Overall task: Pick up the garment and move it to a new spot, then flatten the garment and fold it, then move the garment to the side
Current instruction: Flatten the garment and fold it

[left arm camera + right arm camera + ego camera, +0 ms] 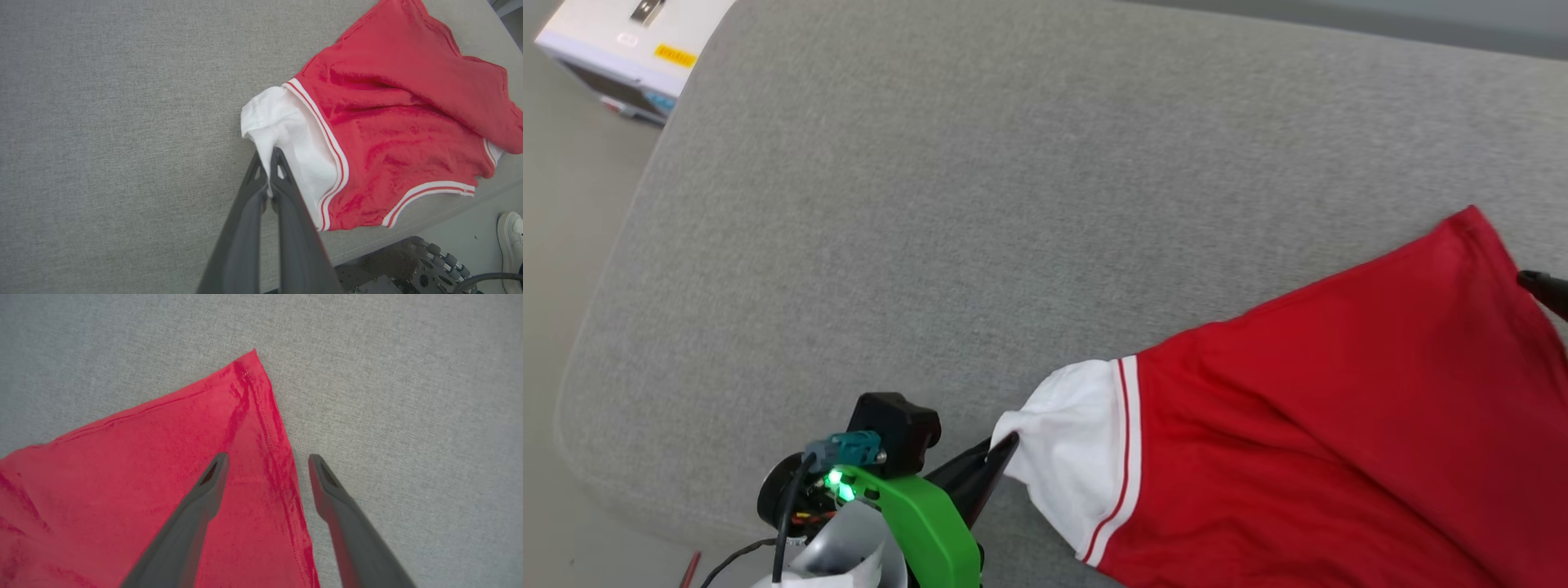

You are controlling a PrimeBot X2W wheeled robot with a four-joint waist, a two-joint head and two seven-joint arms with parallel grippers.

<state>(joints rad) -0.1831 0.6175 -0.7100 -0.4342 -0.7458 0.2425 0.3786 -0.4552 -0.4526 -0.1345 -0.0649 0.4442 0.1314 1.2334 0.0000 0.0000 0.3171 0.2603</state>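
White box (629, 49) sits off the far left corner of the grey pad (931, 204), not part of the job. Left gripper (267, 159) is low over the pad's near edge, left of the pad's middle, fingers pressed together and pinching the cuff of the white sleeve (1070, 441). Left forearm comes up from below the pad's near edge and leans right, fingers pointing at the sleeve. The grip looks meant to keep that end pulled out so the cloth stays stretched. Shirt (1323, 392) lies on the right half of the pad, near side. It is spread mostly flat, red body running from the sleeve out toward the pad's right edge, a few soft wrinkles, part of it bunched over itself on the right. One red corner (251, 367) points toward the far side of the pad and lies flat on it. Right gripper (267, 457) is over the pad's right side, fingers spread wide, holding nothing. One finger is above the red cloth, the other above bare pad, so they straddle the side hem just short of that corner. Right arm reaches in from the pad's right edge, fingers aimed toward its far side. Likely stage: spreading and flattening, fold not yet begun.
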